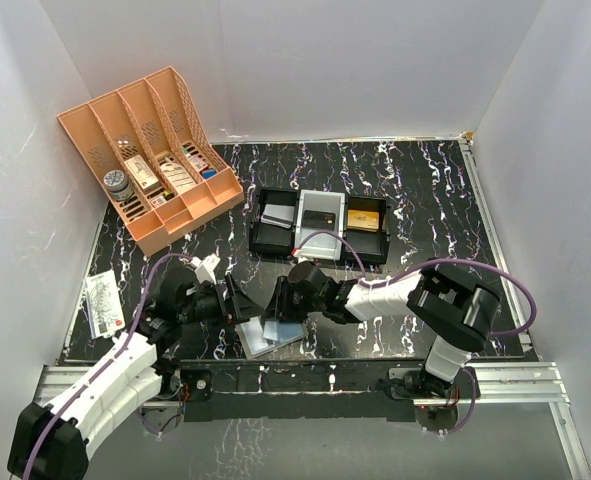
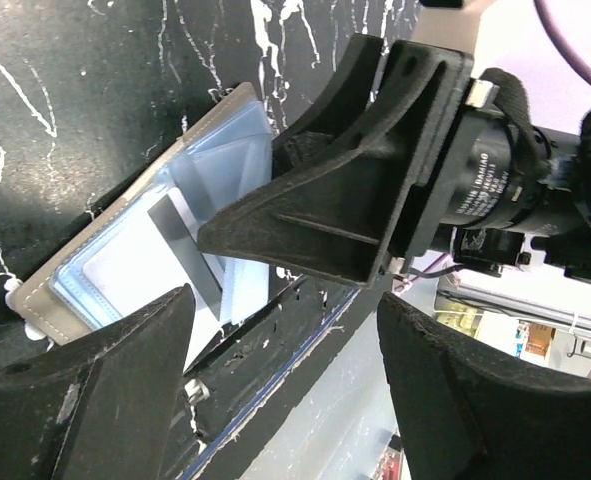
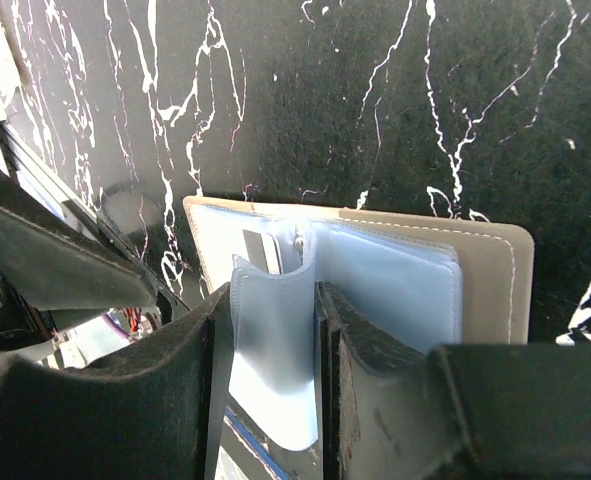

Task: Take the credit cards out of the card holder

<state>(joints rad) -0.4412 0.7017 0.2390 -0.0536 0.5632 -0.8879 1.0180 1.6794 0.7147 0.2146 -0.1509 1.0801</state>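
Both fingers (image 3: pixel 360 350) of our right gripper (image 3: pixel 272 330) are clamped on a translucent pale-blue plastic sleeve of the small grey-brown folding card holder (image 3: pixel 485 270), pinching the sleeve up from the open wallet. We see the card holder lying open, slotted side up, on the black white-veined table (image 1: pixel 425 200) at its near edge, between our two grippers. A thin grey-edged card (image 3: pixel 258 250) sits tucked in a sleeve just beside the pinched one. Our left gripper (image 2: pixel 285 400) hangs just left of the card holder with its fingers apart and nothing between them. Farther back, well apart from the wallet, stands a black three-compartment plastic tray (image 1: pixel 320 240) with a flat orange card (image 1: pixel 365 217) in its right compartment. A big orange lattice organiser (image 1: pixel 150 150) stands at the far left corner.
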